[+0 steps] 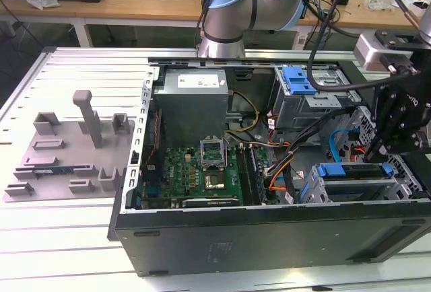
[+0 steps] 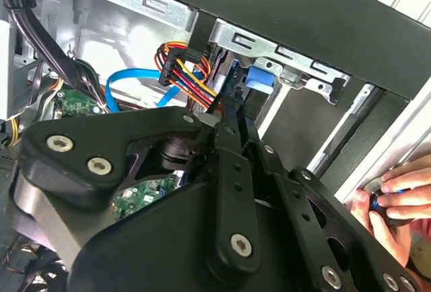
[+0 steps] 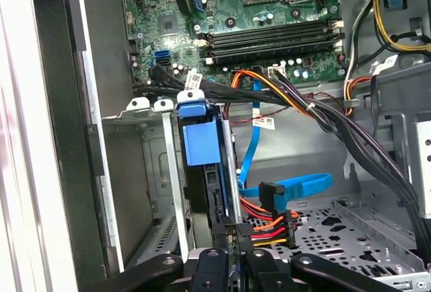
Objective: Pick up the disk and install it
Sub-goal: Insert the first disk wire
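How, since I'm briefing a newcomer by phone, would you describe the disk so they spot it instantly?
In the open computer case, look to the drive cage in the near corner at the exterior view's right. The disk sits slotted there; its dark body with short blue pieces at both ends sets it apart from the larger blue clip farther back.
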